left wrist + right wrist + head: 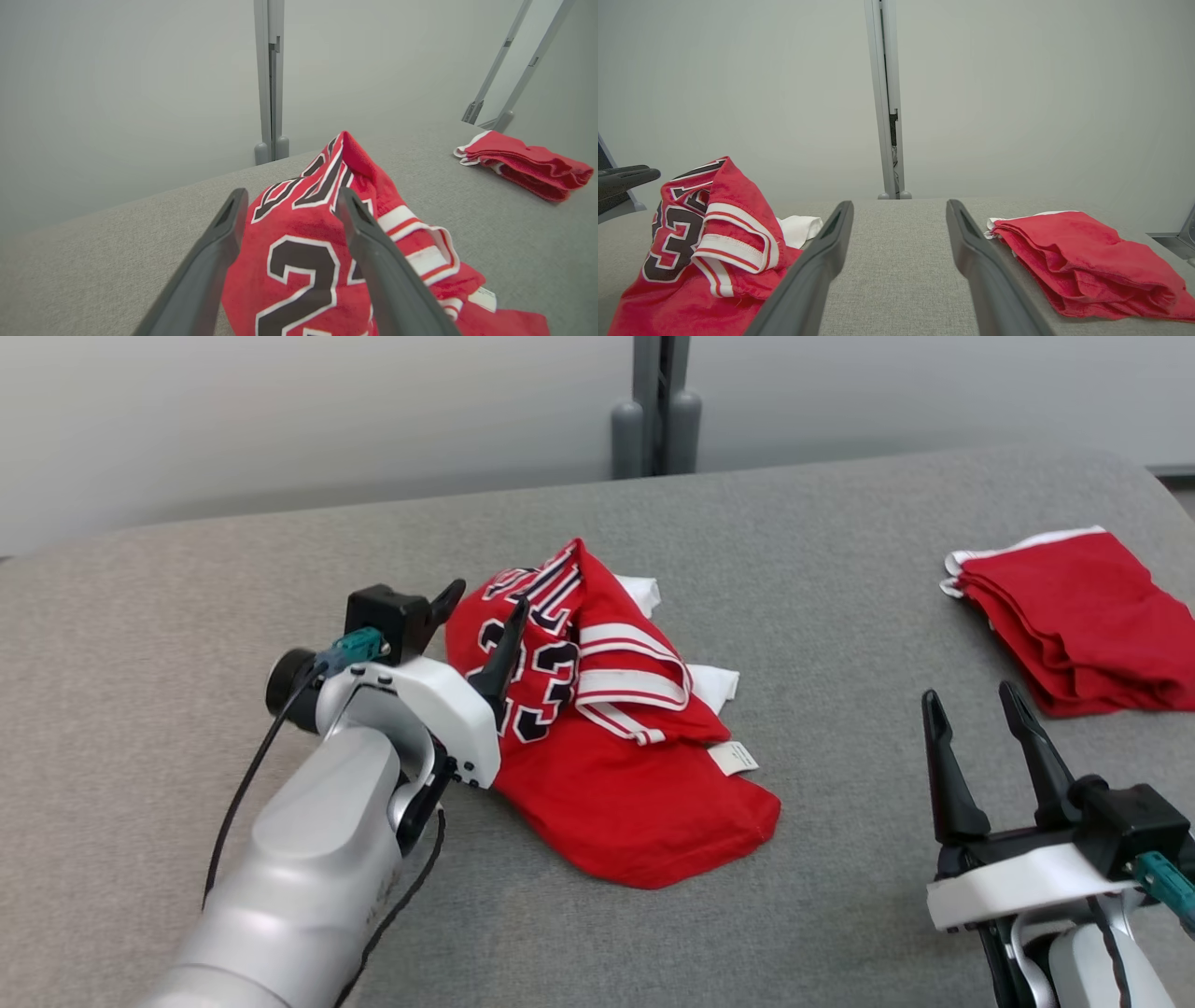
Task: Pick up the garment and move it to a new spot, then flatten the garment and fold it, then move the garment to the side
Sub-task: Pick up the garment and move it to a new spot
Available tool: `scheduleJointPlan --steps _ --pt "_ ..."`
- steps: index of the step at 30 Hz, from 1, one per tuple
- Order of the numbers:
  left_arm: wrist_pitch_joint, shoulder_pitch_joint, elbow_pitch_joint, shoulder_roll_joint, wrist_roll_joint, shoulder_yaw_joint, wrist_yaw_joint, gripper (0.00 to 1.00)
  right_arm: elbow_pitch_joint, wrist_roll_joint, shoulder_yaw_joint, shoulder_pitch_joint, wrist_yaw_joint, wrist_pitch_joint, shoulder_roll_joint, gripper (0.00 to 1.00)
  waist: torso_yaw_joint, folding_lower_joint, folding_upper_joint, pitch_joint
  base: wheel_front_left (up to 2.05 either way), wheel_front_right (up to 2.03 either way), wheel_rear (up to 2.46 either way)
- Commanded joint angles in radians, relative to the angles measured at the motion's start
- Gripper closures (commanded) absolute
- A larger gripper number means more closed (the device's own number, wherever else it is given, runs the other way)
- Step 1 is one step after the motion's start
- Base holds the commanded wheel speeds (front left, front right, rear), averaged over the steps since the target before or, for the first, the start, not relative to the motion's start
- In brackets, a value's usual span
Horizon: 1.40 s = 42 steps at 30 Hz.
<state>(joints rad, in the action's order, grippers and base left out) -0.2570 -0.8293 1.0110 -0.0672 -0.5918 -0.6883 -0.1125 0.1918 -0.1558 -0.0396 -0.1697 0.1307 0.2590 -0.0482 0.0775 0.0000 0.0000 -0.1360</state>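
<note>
Garment point(616, 737): a red sports jersey with dark numbers and white-red trim. It lies as a crumpled heap near the middle of the grey padded surface point(280, 551), with one part standing up in a peak.
White label point(735, 758): visible on the near right side of the heap, so some of the inside seems turned outward.
Left gripper point(487, 597): at the left edge of the heap, jaws wide apart and clasping nothing. One finger stands in front of the numbers, and I cannot tell if it touches the cloth.
Right gripper point(969, 693): low at the right, well apart from the jersey, jaws spread and empty.
Folded red cloth point(1083, 616): a pile at the far right of the surface, apart from the jersey.
Done, as I judge: perhaps the first move to a new spot, but the pictures cannot confirm it.
Left to do: flattening, folding and moving aside, because the jersey is neither flat nor folded.
Next need, as I judge: both grippers take opposite edges to spread the heap.
</note>
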Motion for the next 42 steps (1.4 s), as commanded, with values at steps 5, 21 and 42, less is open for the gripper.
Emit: scheduleJointPlan --steps 5,21,42 --pt "-0.008 0.104 -0.101 -0.004 -0.027 0.071 0.041 0.00 0.003 0.011 0.031 0.041 0.000 0.007 -0.005 0.00 -0.064 0.0000 0.0000 0.064 0.00 0.00 0.00" --pt "-0.007 0.627 -0.627 -0.056 0.145 0.357 0.221 0.00 0.015 -0.003 0.039 0.124 0.000 0.008 -0.005 0.00 -0.125 0.0000 0.0000 0.143 0.00 0.00 0.00" --pt "-0.007 0.751 -0.656 -0.007 0.235 0.475 0.174 0.00 0.036 -0.015 0.024 0.133 0.000 0.008 -0.005 0.00 -0.133 0.0000 0.0000 0.155 0.00 0.00 0.00"
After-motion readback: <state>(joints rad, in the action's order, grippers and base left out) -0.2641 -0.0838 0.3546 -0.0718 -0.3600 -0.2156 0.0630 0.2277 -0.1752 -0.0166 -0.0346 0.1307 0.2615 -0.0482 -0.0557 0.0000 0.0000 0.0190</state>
